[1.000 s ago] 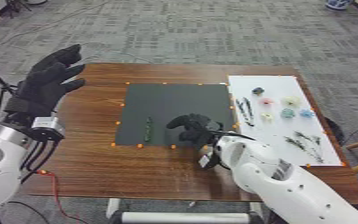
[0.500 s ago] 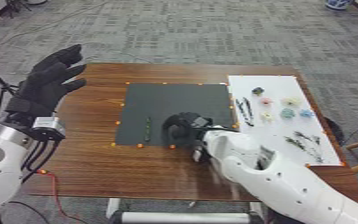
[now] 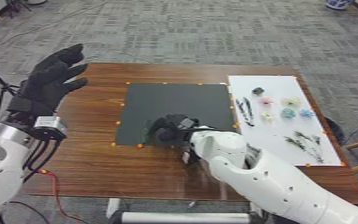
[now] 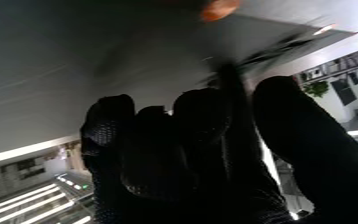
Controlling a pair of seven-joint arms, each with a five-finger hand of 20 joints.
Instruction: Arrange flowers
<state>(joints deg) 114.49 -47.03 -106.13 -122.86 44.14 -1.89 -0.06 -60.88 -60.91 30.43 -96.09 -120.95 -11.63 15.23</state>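
Observation:
On the black sheet (image 3: 180, 100), my right hand (image 3: 167, 131) is low over the front part, right beside the dark green stem (image 3: 147, 129), which it partly covers. The right wrist view has my right hand (image 4: 162, 165) with relaxed fingers and the thumb apart from them; a blurred dark sprig (image 4: 278, 52) lies past the fingertips, its contact with them unclear. My left hand (image 3: 47, 80) is raised off the table's left side, fingers extended. On the white board, a pink flower (image 3: 266, 101), a cream flower (image 3: 290, 101), a blue flower (image 3: 307, 113) and thin green sprigs (image 3: 304, 142) lie apart.
The white board (image 3: 246, 82) covers the right side of the brown table (image 3: 104, 175). Dark branches (image 3: 245, 111) lie at its left edge, and a dark blue flower (image 3: 257, 91) is near its back. Small orange markers edge the black sheet.
My right hand has moved left across the front of the black sheet, up to the green stem, with its arm following. The left hand has stayed in place.

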